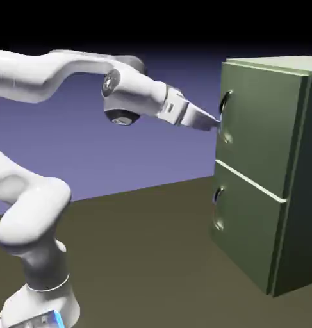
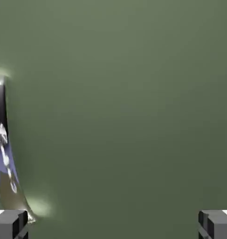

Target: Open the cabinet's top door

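The olive-green cabinet (image 1: 302,192) stands at the exterior view's right. Its top door (image 1: 257,128) looks shut, with a thin curved grey handle (image 1: 226,118) near its left edge. My gripper (image 1: 217,125) reaches in from the left, its tips right at that handle. In the hand view the top door (image 2: 124,107) fills the picture, and the shiny handle (image 2: 4,154) curves down the far left edge to just above my left fingertip (image 2: 10,225). The gripper (image 2: 113,226) is open, with only bare door panel between its fingertips.
Below the top door sits the shorter green panel (image 1: 245,234) with its own small handle (image 1: 218,208). The dark brown tabletop (image 1: 145,256) runs from the robot's base to the cabinet's foot.
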You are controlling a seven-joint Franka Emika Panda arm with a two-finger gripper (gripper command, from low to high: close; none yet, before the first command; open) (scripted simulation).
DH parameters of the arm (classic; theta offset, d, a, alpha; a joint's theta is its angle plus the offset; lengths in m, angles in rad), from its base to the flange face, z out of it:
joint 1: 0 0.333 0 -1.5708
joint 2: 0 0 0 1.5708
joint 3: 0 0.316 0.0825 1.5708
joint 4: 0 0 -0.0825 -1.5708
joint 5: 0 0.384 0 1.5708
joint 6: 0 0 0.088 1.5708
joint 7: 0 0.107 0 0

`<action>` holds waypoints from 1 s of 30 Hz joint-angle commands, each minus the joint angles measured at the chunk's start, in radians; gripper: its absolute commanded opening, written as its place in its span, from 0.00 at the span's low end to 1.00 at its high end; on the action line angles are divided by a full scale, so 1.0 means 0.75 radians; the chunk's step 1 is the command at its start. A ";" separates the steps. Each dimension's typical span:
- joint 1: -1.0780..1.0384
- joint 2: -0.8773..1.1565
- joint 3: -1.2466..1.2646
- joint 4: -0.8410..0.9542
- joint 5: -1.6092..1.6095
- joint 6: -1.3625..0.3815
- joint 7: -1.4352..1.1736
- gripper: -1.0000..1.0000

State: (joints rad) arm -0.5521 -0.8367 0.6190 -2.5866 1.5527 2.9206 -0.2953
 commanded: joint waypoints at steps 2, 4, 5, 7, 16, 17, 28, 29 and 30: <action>-0.042 -0.020 0.046 0.017 0.116 -0.009 -0.077 0.50; -0.084 -0.040 0.093 0.033 0.232 -0.017 -0.155 0.50; -0.105 -0.050 0.116 0.042 0.290 -0.022 -0.194 0.50; -0.148 -0.070 0.162 0.058 0.406 -0.030 -0.271 0.50; -0.337 -0.159 0.370 0.133 0.928 -0.070 -0.619 0.50; -0.358 -0.169 0.393 0.142 0.986 -0.074 -0.658 0.50; -0.590 -0.279 0.647 0.234 1.624 -0.122 -1.084 0.50; -0.611 -0.289 0.671 0.242 1.682 -0.126 -1.122 0.50; -0.624 -0.295 0.685 0.247 1.718 -0.129 -1.147 0.50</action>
State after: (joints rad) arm -1.0202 -1.0580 1.1327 -2.4013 2.8412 2.8241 -1.1551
